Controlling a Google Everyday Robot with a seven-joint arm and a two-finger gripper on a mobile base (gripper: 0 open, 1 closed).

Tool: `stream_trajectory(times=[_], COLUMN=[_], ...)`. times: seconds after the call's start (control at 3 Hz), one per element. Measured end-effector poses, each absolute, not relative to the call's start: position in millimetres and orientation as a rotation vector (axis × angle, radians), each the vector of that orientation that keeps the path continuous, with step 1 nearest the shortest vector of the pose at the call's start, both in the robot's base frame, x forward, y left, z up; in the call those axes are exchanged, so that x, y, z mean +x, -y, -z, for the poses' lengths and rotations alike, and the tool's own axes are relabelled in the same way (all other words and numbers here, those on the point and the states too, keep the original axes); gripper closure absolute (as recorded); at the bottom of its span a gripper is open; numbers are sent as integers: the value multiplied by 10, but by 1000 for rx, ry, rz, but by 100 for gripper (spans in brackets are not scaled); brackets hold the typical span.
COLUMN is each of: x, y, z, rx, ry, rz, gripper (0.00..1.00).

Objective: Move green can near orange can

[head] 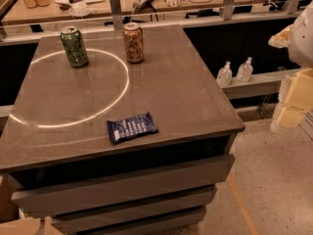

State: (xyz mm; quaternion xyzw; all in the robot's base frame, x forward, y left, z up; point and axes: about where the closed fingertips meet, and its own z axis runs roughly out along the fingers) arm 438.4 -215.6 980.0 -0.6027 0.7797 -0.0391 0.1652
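In the camera view, the green can point(74, 47) stands upright at about 11 o'clock on the dark surface point(186, 97). Its base sits on the far arc of a bright ring of light point(128, 80). The orange can point(133, 43) is upright too, off at the green can's 3 o'clock. The two are near each other but apart, with bare surface between them. A blue snack packet point(131, 128) lies flat at about 6 o'clock, well clear of both cans. Two small pump bottles point(224, 74) stand on a ledge beyond the surface's right edge.

The gripper point(292, 99) shows only as pale blocky shapes at 3 o'clock in the picture, off the surface and well away from the cans. It is released, not clenched. It is holding nothing from the surface.

The green can is probably thin metal with a smooth, slick printed wall. It would be stiff around its rims and likely to dent at mid-body under a hard squeeze. I cannot tell whether it is full or empty, so its weight is an open question. Its tall, slim shape should tip easily if it is nudged high up.

The best hold is probably the jaws closing across the round body a little above the middle, with moderate pressure. The path toward 3 o'clock looks short. The can should be set down short of the orange can so neither gets knocked over.
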Motion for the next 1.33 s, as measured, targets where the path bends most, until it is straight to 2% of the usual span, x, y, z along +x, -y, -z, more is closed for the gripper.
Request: stream_trajectory(times=[0.33, 1.33], x=[4384, 4534], y=[2156, 2354], z=[-9801, -9492], rx=[-1717, -1351], ry=[-2221, -1956], rz=[112, -220], gripper=[0, 0])
